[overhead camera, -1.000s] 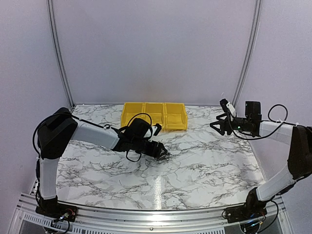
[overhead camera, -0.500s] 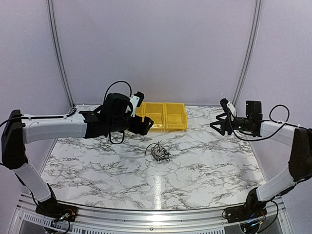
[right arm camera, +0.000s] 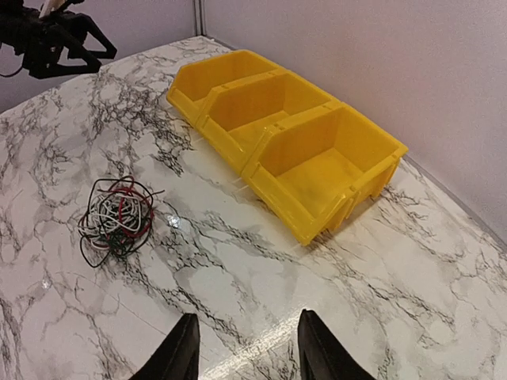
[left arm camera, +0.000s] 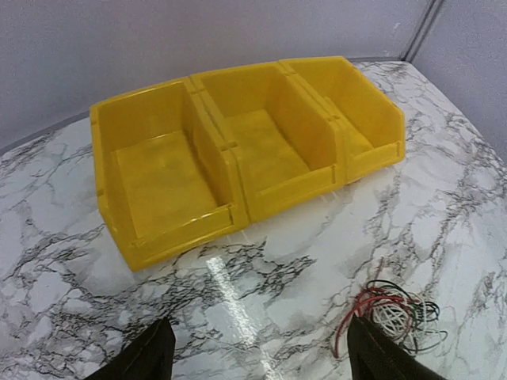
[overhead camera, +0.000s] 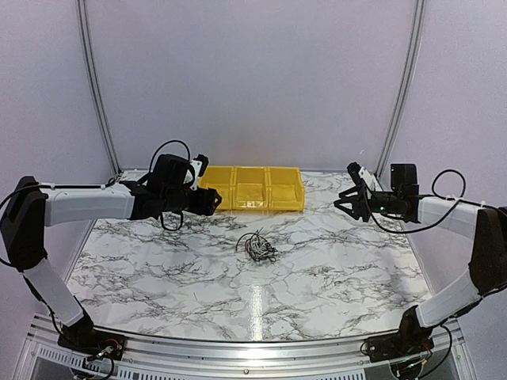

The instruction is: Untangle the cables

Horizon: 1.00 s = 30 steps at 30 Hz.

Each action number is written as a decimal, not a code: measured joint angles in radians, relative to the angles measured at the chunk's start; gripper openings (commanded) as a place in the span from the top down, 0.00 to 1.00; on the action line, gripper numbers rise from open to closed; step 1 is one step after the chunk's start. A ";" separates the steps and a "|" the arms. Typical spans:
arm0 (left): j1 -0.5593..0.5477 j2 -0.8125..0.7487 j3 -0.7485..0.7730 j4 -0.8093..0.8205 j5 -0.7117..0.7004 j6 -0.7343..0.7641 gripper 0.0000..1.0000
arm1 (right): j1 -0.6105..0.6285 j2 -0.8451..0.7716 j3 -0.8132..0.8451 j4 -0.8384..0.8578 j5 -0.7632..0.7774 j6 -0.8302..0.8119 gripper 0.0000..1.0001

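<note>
Cables (overhead camera: 257,247) near yellow bins (overhead camera: 261,204)

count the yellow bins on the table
3, side by side in a row at the far edge of the table: left bin, middle bin, right bin. None seems hidden.
</note>
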 measured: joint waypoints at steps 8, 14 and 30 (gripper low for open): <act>-0.013 0.018 0.024 0.020 0.187 -0.013 0.31 | 0.179 0.040 0.023 0.004 0.052 -0.043 0.71; -0.018 0.090 0.069 0.001 0.255 -0.021 0.41 | 0.386 0.246 0.211 -0.174 0.179 -0.190 0.84; -0.119 0.258 0.178 -0.090 0.359 -0.126 0.48 | 0.498 0.275 0.268 -0.304 0.330 -0.219 0.44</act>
